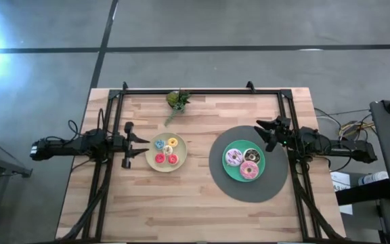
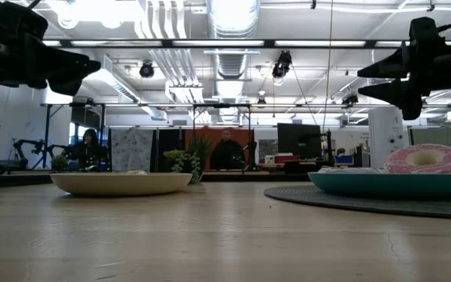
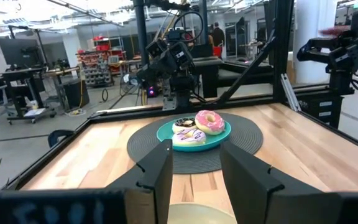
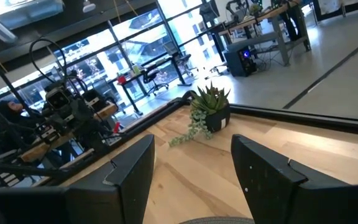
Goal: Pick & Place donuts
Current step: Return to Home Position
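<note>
Several mini donuts (image 1: 166, 150) (blue, orange, cream, red) lie on a beige plate (image 1: 180, 153). Three bigger donuts, a pale one (image 1: 233, 158), a chocolate one (image 1: 251, 155) and a pink one (image 1: 249, 169), lie on a teal plate (image 1: 230, 173). That plate sits on a round dark mat (image 1: 249, 193). My left gripper (image 1: 146, 146) hangs open just left of the beige plate, above the table (image 2: 53, 66). My right gripper (image 1: 263, 137) is open at the teal plate's far right rim, raised (image 2: 390, 78). The left wrist view shows the teal plate (image 3: 222, 134) ahead of its open gripper (image 3: 194, 180).
A small potted succulent (image 1: 177, 100) stands near the table's far edge; the right wrist view faces it (image 4: 207, 112). Black frame rails (image 1: 202, 90) run along the far, left and right sides. Bare wood (image 1: 181, 203) lies toward the near edge. People sit in the room beyond (image 2: 227, 149).
</note>
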{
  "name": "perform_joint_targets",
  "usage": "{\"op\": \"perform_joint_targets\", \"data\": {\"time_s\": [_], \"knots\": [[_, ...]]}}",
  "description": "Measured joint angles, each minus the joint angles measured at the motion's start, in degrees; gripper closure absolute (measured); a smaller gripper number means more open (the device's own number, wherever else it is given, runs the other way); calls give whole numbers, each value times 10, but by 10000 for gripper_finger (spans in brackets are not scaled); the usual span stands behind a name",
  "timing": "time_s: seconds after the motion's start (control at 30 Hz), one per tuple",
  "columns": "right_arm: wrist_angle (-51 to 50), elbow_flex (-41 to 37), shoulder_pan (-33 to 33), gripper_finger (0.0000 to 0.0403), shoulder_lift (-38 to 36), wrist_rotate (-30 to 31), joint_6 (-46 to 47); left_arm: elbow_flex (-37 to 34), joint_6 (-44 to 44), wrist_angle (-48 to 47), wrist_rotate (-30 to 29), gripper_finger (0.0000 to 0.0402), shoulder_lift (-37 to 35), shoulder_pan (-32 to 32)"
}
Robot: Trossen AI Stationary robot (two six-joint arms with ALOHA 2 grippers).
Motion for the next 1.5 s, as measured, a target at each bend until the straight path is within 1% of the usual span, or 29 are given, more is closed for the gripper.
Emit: {"op": "perform_joint_targets", "data": {"time_s": [0.23, 0.33, 0.4, 0.47, 0.53, 0.57, 0.6, 0.67, 0.73, 0.83, 0.9, 1.07, 1.5], "knots": [[0, 0, 0, 197, 0, 0, -2, 0, 0, -1, -2, 291, 0, 0], [0, 0, 0, 197, -8, -3, -37, 0, 0, 0, -2, 291, 0, 0], [0, 0, 0, 197, -19, -44, -42, 0, 0, 0, -2, 291, 0, 0], [6, 0, 1, 197, -20, -122, -75, 0, 0, 0, -2, 291, 0, 0], [21, 0, 1, 197, -20, -205, -134, 0, 0, 0, -2, 291, 0, 0], [28, 0, 1, 197, -20, -237, -160, 0, 0, 0, -2, 291, 0, 0], [30, 0, 1, 197, -20, -261, -183, 0, 0, -1, -1, 291, 0, 0], [23, 0, 1, 197, -20, -284, -229, 0, 0, -1, -1, 291, 0, 0], [1, 0, 1, 197, -20, -284, -263, 0, 0, -1, -1, 291, 2, 0], [-30, 0, 1, 197, -19, -265, -244, 0, 0, -1, -1, 291, 2, 0], [-31, 0, 1, 197, -20, -253, -236, 0, 0, -1, -1, 291, 2, 0], [-31, 0, 1, 197, -20, -254, -282, 0, 0, -2, -1, 291, 2, 0], [-31, 0, 1, 197, -14, -254, -276, 0, 0, -2, -1, 291, 2, 0]]}}
